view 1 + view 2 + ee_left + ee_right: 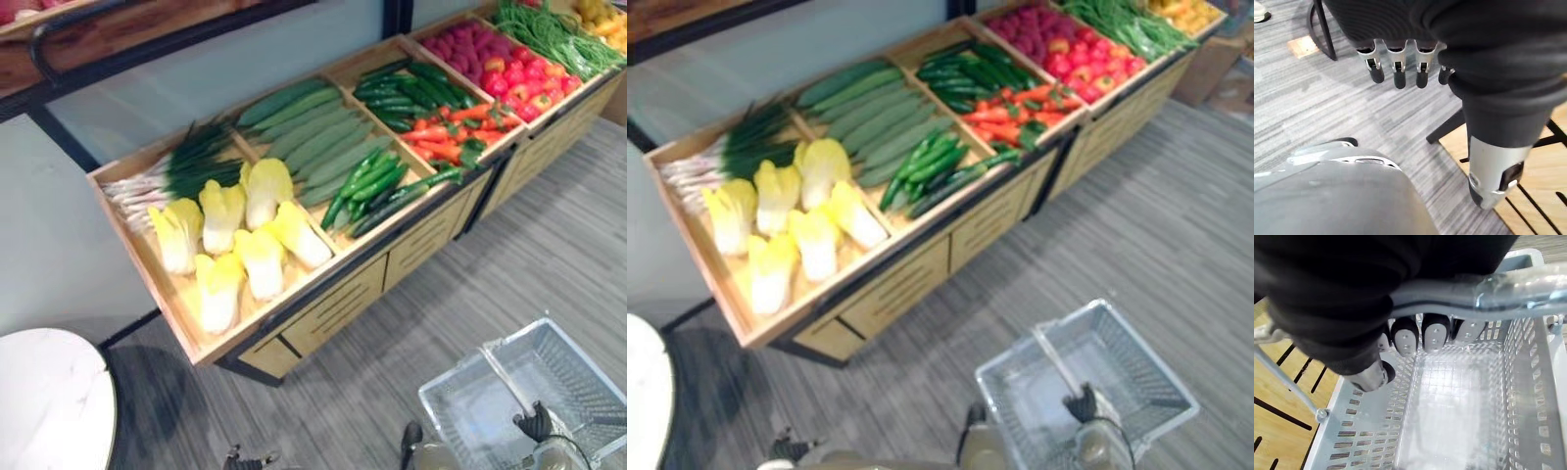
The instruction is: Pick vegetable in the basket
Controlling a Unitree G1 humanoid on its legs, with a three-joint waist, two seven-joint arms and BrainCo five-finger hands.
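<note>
1. R hand (1432,335): check the right wrist view. The fingers are curled round the basket handle (1508,293) with the thumb tucked under it, so the hand is closed on the handle.
2. Basket (1150,352): pale mesh plastic w/ the handle crossing its top. It hangs from the R hand at your lower right, over the grey striped floor (509,255). You cannot tell whether its base touches the floor. It sits in front of the wooden stand (343,304), well apart from the produce.
3. L hand (1396,58): the fingers point down, straight and relaxed, w/ the thumb apart, holding nothing. It hangs over the floor near a black leg of the stand.
4. Veg location: all veg lies in the stand's compartments. Read them from your left:
   - Compartment 1: pale yellow cabbages (240,235) at the front, green onions (176,171) behind them.
   - Compartment 2: long pale green gourds (313,132) at the back, slim green peppers (367,186) at the front edge.
   - Compartment 3: dark cucumbers (407,88) at the back, carrots (451,132) in front.
   - Further right: red round produce (519,78), then green beans (554,34).
5. A white round table (49,401) stands at your lower left, beside the stand's left end.
</note>
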